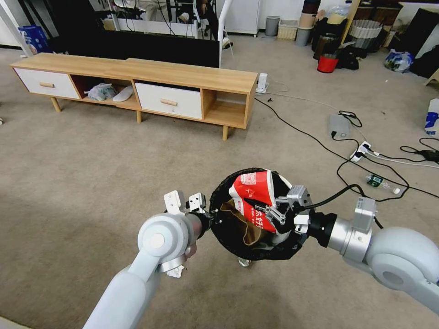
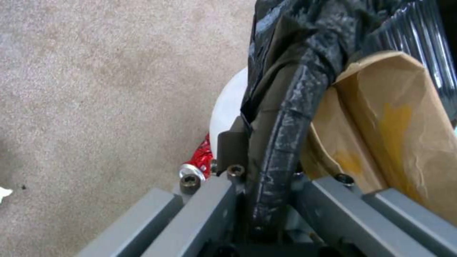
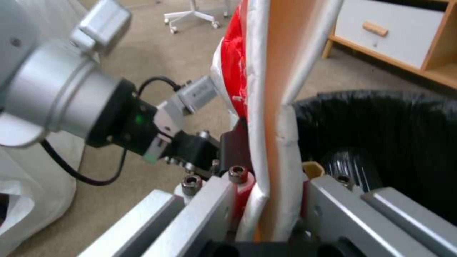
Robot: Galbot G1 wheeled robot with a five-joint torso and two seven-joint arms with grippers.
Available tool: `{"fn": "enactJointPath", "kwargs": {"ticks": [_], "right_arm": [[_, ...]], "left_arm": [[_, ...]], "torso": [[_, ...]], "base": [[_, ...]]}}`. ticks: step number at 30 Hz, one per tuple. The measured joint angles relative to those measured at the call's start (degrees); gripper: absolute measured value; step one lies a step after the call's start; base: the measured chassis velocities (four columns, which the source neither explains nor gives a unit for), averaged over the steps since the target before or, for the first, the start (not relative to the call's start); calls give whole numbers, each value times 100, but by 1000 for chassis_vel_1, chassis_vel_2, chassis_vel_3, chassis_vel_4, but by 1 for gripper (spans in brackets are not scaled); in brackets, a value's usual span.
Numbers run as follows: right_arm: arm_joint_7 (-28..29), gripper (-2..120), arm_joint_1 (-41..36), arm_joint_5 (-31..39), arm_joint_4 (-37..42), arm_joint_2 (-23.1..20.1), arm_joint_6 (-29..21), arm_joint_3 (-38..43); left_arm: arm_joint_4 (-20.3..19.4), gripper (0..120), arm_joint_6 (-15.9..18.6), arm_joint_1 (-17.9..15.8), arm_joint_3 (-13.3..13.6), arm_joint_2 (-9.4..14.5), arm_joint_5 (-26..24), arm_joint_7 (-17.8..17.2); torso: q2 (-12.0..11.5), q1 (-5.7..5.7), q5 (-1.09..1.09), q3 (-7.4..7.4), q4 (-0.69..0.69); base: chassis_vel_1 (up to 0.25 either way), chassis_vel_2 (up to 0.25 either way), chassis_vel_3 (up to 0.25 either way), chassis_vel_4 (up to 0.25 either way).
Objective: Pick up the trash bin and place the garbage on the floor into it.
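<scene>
The trash bin [image 1: 228,189], lined with a black bag, hangs above the carpet with my left gripper [image 1: 211,218] shut on its rim. In the left wrist view the rim [image 2: 285,117] runs between the fingers, above the white bin wall [image 2: 228,107]. A crumpled brown paper bag [image 1: 249,230] [image 2: 385,125] lies inside. My right gripper [image 1: 266,211] [image 3: 266,192] is shut on the red-white snack wrapper [image 1: 254,187] [image 3: 271,71], holding it upright over the bin's mouth. On the floor lie a crushed red can [image 2: 200,160], a white tissue [image 1: 176,273] and a green-labelled plastic bottle [image 1: 382,183].
A long wooden TV bench [image 1: 137,73] stands ahead to the left. Black cables [image 1: 320,144] and a power strip [image 1: 361,151] run across the carpet on the right. A red bucket [image 1: 327,64] stands far back. A large white bag [image 3: 28,200] sits by my left arm.
</scene>
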Motion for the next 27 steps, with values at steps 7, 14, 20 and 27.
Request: {"fn": "enactJointPath", "kwargs": {"ticks": [7,14,20,27], "right_arm": [[3,0,21,-96,-118,96,1,-157],[5,0,32,-196,-246,128,2,-257],[14,0,85,-258,-368,176,1,-384],[16,0,122,-366,-573,273,0,-516]], "left_arm": [[-22,0,-1,-14,0,-57,-37,0],[-29,0,-2,-28,-9,-121,-31,-1],[-77,0,-3,-52,-38,-96,-62,-2],[-133,0,-7,-2,-78,-122,-95,-4]], "torso": [[0,0,0,0,0],[0,0,0,0,-1],[0,0,0,0,0],[0,0,0,0,0]], "base": [[0,0,0,0],[0,0,0,0],[0,0,0,0],[0,0,0,0]]}}
